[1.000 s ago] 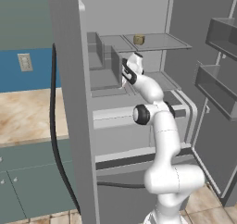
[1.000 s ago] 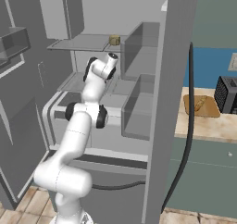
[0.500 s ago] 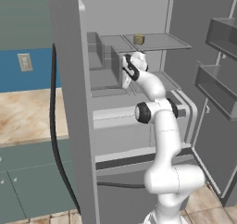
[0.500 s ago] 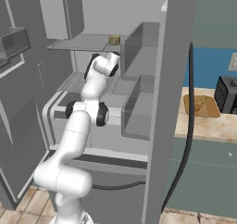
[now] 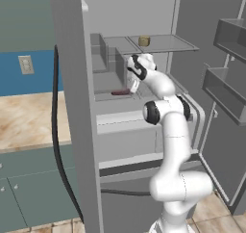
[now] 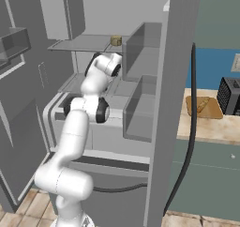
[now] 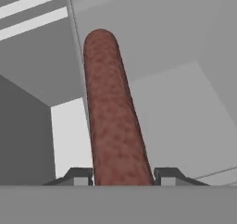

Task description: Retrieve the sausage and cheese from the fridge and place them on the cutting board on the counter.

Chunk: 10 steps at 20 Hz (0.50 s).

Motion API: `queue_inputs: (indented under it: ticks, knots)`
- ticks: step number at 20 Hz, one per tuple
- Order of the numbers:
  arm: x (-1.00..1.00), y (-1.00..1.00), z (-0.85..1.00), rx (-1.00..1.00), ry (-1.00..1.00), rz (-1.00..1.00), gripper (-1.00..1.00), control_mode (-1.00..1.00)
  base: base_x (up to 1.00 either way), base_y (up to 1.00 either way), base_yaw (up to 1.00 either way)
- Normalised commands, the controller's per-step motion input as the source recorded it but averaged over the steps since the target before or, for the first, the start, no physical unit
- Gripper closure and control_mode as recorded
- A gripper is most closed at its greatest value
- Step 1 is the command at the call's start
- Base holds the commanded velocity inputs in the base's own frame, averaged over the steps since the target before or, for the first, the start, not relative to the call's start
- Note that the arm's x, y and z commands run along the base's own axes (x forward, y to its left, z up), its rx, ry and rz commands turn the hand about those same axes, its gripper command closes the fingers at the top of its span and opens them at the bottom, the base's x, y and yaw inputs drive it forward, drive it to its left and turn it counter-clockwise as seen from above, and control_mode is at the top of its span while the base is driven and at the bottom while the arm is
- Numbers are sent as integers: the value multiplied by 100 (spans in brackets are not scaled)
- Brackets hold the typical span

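The fridge (image 5: 67, 83) stands open. On its middle shelf lies the dark red-brown sausage (image 5: 120, 92), and my gripper (image 5: 129, 88) reaches in at its near end. In the hand view the sausage (image 7: 113, 126) runs away from me between the two fingertips (image 7: 78, 176), which press against its sides, so my gripper (image 7: 122, 177) is shut on it. The tan cheese (image 5: 143, 41) sits on the top glass shelf, also seen as the cheese (image 6: 116, 40). The orange-brown cutting board (image 6: 202, 107) lies on the beige counter (image 6: 220, 123) to the right of the fridge.
A pale yellowish stick-shaped item (image 6: 203, 103) lies on the board, and a black-and-silver toaster (image 6: 229, 95) stands beside it. Grey door bins (image 5: 226, 83) hang on the open door at the right. Upright grey dividers (image 6: 140, 57) stand on the shelves near the hand.
The hand has shifted only slightly at the middle shelf. The sausage has moved with it, and the cheese lies where it was.
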Motion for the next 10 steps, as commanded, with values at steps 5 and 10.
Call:
queue_inputs:
  ticks: [5, 10]
  knots:
    - [-88, 9, -12, 0, -26, -21, 100, -100, 0, 0, 0]
    - [-89, 8, -7, 0, -25, -21, 100, -100, 0, 0, 0]
